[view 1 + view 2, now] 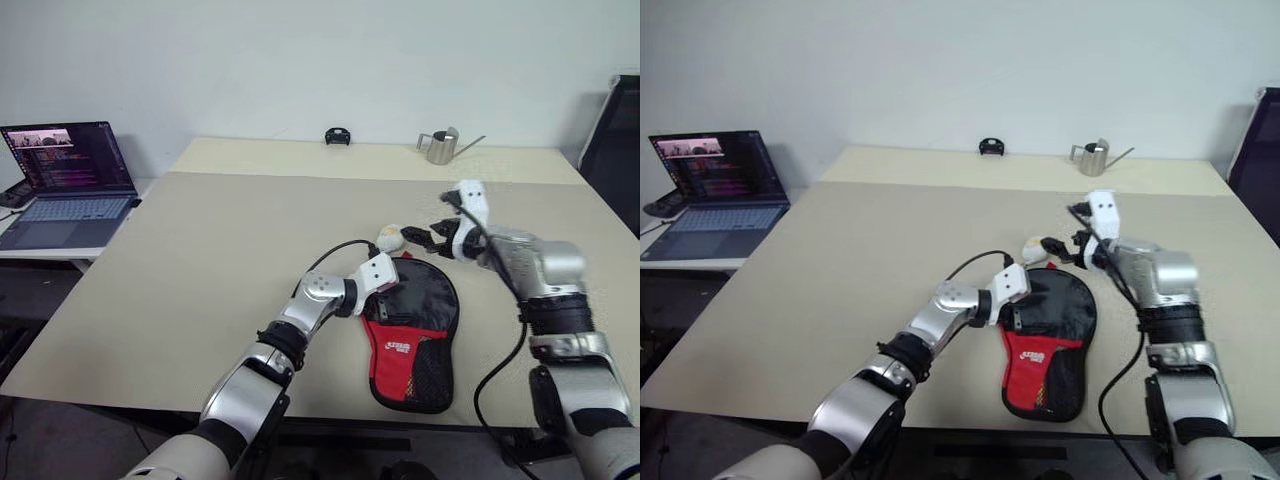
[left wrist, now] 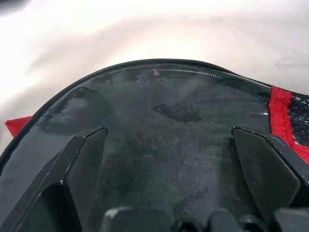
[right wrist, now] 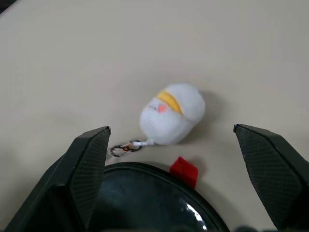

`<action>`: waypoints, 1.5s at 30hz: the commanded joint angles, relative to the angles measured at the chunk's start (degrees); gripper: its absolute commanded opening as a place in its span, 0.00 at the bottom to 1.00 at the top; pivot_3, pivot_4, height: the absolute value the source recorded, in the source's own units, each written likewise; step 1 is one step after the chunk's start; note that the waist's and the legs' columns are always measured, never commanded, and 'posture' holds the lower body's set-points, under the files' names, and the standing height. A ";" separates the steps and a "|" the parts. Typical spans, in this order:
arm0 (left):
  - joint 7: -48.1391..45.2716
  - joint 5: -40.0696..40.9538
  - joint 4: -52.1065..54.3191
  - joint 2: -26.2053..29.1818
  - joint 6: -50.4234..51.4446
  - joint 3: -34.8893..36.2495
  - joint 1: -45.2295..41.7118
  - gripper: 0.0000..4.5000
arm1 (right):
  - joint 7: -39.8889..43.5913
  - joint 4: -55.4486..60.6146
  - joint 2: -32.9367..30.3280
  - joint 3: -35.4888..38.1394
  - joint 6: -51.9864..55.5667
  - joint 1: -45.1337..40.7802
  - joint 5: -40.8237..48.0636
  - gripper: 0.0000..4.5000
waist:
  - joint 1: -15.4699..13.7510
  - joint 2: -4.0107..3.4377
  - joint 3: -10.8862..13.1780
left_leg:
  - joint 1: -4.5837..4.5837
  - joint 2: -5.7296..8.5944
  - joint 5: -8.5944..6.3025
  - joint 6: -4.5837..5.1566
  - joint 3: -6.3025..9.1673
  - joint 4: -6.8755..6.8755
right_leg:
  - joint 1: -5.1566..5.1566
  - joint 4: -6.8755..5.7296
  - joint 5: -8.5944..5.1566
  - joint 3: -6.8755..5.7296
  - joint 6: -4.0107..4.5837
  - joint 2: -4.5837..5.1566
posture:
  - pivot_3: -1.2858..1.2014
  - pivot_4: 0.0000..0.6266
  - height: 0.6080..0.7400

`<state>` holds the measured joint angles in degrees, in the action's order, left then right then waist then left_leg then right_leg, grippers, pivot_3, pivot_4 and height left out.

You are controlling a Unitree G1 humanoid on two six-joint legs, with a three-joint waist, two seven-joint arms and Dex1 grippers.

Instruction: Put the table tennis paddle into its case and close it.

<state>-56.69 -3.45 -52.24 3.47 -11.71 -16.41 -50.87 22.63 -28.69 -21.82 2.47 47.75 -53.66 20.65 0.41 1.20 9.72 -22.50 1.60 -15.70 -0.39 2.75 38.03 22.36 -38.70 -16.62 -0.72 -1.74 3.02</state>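
Black-and-red fabric paddle case lies flat on the beige table; left gripper hovers spread over its round top, holding nothing; right gripper (also wide open) sits at its 12 o'clock, near a white plush ball.

The case, black on its rounded upper part with a red lower panel, mesh pocket and white logo, lies flat on the beige tabletop.

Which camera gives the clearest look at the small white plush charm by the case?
The right wrist view: the plush charm lies between the open right gripper fingers, its yellow band and metal clasp plain, just beyond the case rim. The eye views show it as a small pale blob above the case, beside the right gripper.
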 commanded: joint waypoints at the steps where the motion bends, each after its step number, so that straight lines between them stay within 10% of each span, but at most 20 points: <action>1: -0.09 -1.19 0.70 0.62 0.98 -0.88 2.23 1.00 | -0.60 -9.23 2.23 0.74 -7.90 -4.93 -2.98 1.00 | 0.15 -0.01 0.00 | 0.01 0.00 0.00 0.00 -0.01 0.00 | 0.00 -0.02 0.00 0.01 0.00 0.00 | 0.52 0.24 1.00; 23: 1.99 -1.63 7.94 3.75 5.08 -1.21 6.55 1.00 | -6.50 -43.50 18.17 0.89 -36.83 -17.38 -15.39 1.00 | 1.46 -0.08 -0.05 | 0.17 -0.04 0.07 -0.13 -0.06 0.01 | 0.01 -0.26 0.00 0.12 0.01 0.02 | 0.52 0.24 1.00; 37: 2.36 -2.05 9.47 4.74 6.22 -2.10 8.04 1.00 | -13.33 -45.10 21.95 0.60 -40.48 -15.97 -19.56 0.04 | 1.85 -0.13 -0.18 | 0.51 -0.10 0.09 -0.16 -0.14 -0.06 | -0.12 -0.35 0.01 0.21 0.02 -0.04 | 0.52 0.24 1.00; 45: 2.26 -2.18 9.53 4.50 6.25 -2.51 8.34 1.00 | -15.16 -44.54 20.85 1.02 -41.66 -15.53 -20.74 0.01 | 1.85 -0.13 -0.23 | 0.51 -0.11 0.09 -0.16 -0.15 -0.06 | -0.13 -0.35 0.01 0.21 0.02 -0.03 | 0.52 0.24 1.00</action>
<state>-54.14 -3.28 -41.08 7.49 -6.57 -16.57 -44.38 7.82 -73.79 -0.66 3.22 7.01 -69.02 0.24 2.26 1.07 9.48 -21.99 1.50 -15.61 -0.54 2.60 37.96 22.23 -39.05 -16.61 -0.51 -1.72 2.99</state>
